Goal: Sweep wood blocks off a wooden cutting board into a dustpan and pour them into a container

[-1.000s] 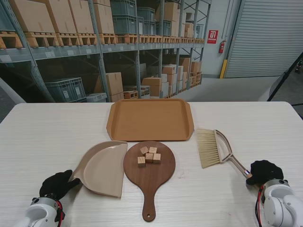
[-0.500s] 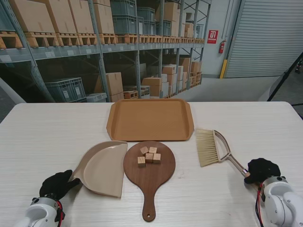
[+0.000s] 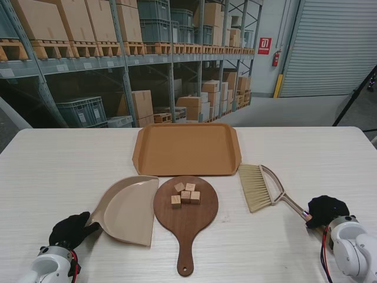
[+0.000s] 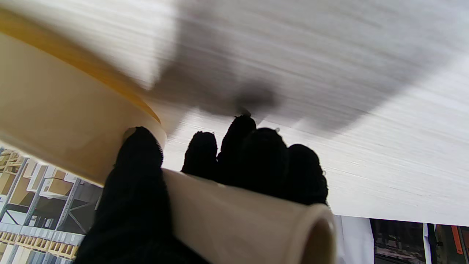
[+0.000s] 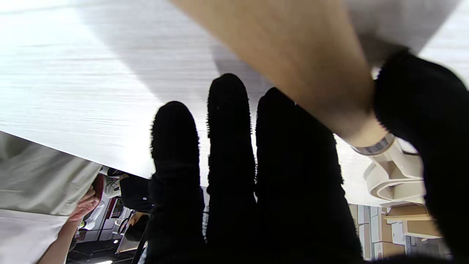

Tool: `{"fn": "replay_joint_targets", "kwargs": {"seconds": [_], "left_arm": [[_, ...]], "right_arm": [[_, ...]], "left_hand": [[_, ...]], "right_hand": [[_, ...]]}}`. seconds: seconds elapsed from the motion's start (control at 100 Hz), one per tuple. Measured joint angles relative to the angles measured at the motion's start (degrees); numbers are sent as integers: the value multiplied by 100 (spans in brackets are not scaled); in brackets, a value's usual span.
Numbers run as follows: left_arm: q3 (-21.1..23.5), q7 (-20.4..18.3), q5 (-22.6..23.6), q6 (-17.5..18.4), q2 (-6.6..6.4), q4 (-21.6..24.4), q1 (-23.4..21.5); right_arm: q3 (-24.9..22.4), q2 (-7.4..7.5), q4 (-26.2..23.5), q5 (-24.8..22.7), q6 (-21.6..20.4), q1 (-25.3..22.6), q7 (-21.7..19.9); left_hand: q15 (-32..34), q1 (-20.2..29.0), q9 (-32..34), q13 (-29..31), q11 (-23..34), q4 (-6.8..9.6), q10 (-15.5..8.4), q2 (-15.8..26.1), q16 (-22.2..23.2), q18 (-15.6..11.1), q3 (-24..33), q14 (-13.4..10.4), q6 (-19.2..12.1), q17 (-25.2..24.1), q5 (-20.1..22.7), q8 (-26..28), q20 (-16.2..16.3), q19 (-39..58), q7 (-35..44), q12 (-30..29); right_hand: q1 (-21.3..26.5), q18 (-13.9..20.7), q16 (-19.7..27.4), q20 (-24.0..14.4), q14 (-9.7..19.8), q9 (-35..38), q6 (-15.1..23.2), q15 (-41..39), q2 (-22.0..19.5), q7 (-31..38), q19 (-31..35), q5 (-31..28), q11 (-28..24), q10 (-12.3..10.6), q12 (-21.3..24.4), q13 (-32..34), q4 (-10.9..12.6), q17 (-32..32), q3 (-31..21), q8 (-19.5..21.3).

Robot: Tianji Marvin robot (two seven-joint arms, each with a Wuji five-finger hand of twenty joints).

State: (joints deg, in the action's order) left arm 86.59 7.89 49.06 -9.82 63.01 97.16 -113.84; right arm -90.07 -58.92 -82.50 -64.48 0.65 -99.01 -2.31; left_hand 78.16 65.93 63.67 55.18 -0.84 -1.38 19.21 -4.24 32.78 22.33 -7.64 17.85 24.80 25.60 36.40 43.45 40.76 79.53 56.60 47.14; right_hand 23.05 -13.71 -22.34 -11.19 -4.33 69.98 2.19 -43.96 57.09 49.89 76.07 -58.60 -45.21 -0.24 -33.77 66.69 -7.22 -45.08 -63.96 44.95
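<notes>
Room: warehouse racking stacked with cartons and pallets stood behind a pale wood-grain desk [image 3: 59, 159].
Layout: everything sat within reach of both arms, and I judged it was laid out so each hand could take its own tool.
Cutting board: the round wooden cutting board [image 3: 186, 219] lay at the middle of the desk, its handle pointing toward me.
Wood blocks: five small wood blocks [image 3: 185, 194] were clustered on the far part of the board, none yet swept off.
Dustpan: the beige dustpan [image 3: 126, 208] lay flat with its open lip right against the board's left edge, seemingly so blocks could be pushed straight in.
Container: an orange tray [image 3: 187, 148] waited just beyond the board, nothing in it; I took it for the container.
Brush: the brush [image 3: 257, 186] lay right of the board, bristles pointing left toward the board, handle running back to the right hand.
Left hand: the gloved left hand [image 3: 72, 229] was curled round the dustpan's tubular handle, thumb on one side and fingers [image 4: 253, 157] wrapped over the other.
Right hand: the right hand [image 3: 326, 210] had the brush handle loosely between thumb and fingers, its long fingers [image 5: 227, 146] lying straight and close together.
Stage: the dustpan looked gripped, the brush only loosely held, sweeping not yet begun.
</notes>
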Motion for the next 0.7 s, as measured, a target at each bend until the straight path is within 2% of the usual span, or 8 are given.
{"fn": "replay_joint_targets", "kwargs": {"seconds": [0.06, 0.1, 0.21, 0.24, 0.34, 0.37, 0.48, 0.7], "left_arm": [[0, -2, -1, 0, 0, 0, 0], [0, -4, -2, 0, 0, 0, 0], [2, -9, -2, 2, 0, 0, 1], [3, -10, -2, 2, 0, 0, 1], [3, -11, -3, 2, -1, 0, 1], [3, -11, -3, 2, -1, 0, 1], [3, -12, -3, 1, -1, 0, 2], [5, -21, -4, -9, -1, 6, -4]], "right_arm": [[-68, 8, -47, -34, -100, -42, -162], [-121, 16, -108, -43, -158, -74, -315], [-204, 49, -230, -45, -227, -155, -499], [-218, 54, -255, -36, -226, -181, -497], [-255, 55, -333, 9, -203, -263, -448], [-260, 54, -354, 17, -184, -284, -429], [-283, 38, -431, 20, -88, -364, -392], [-426, -8, -575, -55, -120, -536, -472]], "left_hand": [[-1, 0, 0, 0, 2, 0, 0, 0, 0, 0, 0, 0, 0, 0, 0, -1, 0, 0, 0, 0], [-1, 0, 0, 0, 9, 0, 0, 0, -1, 0, 0, 0, 0, 0, 0, -8, 0, 0, 0, 0], [-1, 0, 0, 1, 13, 0, 1, 0, -1, 0, 0, 0, 0, 0, 0, -58, 0, 0, 0, 0], [-1, 0, 0, 1, 13, 0, 1, 0, -1, 0, 0, 0, 0, 0, 0, -58, 0, 0, 0, 0], [-1, 0, 0, 1, 14, 0, 1, 0, -1, 0, 0, 0, 0, 0, 0, -58, 0, 0, 0, 0], [-1, 0, 0, 1, 14, 0, 1, 0, -1, 0, 0, 0, 0, 0, 0, -58, 0, 0, 0, 0], [-1, 0, 0, 1, 16, 0, 1, 0, -1, 0, 0, 0, 0, 0, 0, -58, 0, 0, 0, 0], [-1, 0, 0, 1, 19, 0, 1, 0, -1, 0, 0, 0, 0, 0, 0, -60, 0, 0, 0, 0]], "right_hand": [[89, 13, -42, -554, -1, -226, -34, 368, 243, 0, -432, 207, 279, 17, 21, -158, -299, 143, -495, -278], [303, 14, -114, -853, -6, -432, -64, 388, 342, 163, -677, 412, 458, 44, 44, -280, -482, 304, -518, -404], [436, 16, -243, -1323, -59, -862, -10, 545, 294, 414, -1277, 770, 472, 62, 38, -599, -517, 614, -692, -814], [436, 16, -244, -1340, -59, -1040, 10, 595, 165, 416, -1368, 904, 441, 83, 38, -687, -444, 709, -709, -846], [175, 11, -247, -1472, -82, -1700, 35, 787, -394, 131, -1673, 1210, 404, 132, 150, -1120, 179, 1034, -713, -752], [85, 10, -243, -1473, -84, -1893, 35, 854, -591, 31, -1775, 1344, 423, 147, 197, -1275, 288, 1128, -715, -667], [-174, 1, -162, -1475, -78, -2529, 2, 1170, -731, -256, -1963, 1879, 555, 158, 406, -1781, 362, 1481, -670, -525], [-415, -1, -18, -1538, -4, -3482, -272, 1314, -805, -681, -2386, 2792, 451, 221, 436, -2733, 420, 2158, -386, -431]]}}
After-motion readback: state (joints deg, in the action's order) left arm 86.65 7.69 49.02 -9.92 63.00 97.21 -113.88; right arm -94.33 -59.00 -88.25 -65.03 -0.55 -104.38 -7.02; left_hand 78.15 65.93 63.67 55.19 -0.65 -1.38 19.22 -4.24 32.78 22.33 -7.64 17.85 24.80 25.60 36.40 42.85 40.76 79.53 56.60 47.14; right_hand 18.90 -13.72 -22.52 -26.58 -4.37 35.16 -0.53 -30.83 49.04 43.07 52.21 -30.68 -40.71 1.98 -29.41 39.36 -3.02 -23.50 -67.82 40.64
